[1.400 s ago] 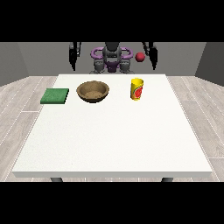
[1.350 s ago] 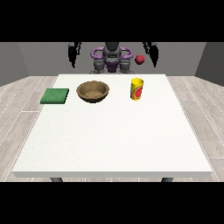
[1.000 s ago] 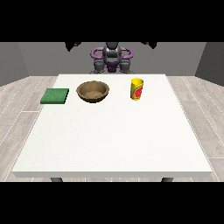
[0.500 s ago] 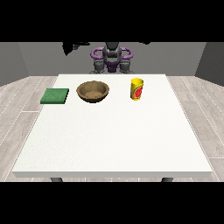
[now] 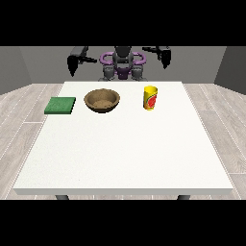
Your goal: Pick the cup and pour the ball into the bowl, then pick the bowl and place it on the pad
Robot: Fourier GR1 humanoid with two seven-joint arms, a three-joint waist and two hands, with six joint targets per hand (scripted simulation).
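A yellow cup [image 5: 150,97] with a red mark stands upright on the white table [image 5: 125,149], right of centre at the back. No ball shows in this view. Left of the cup sits a brown bowl [image 5: 102,100]. The flat green pad [image 5: 60,105] lies farther left, near the table's left edge. Both hands hang behind the table's far edge, away from all three things. The hand at the view's left [image 5: 73,66] points its fingers down and holds nothing. The hand at the view's right [image 5: 166,57] also hangs with straight fingers, bare.
The robot's torso [image 5: 123,65] stands behind the far edge between the two raised forearms. The near half of the table is bare white surface. Grey plank floor surrounds the table.
A red ball seen beside the hand at the view's right 1.4 s ago is gone from view. Both arms rose towards the picture's top, then the hands came back down. Cup, bowl and pad stayed put.
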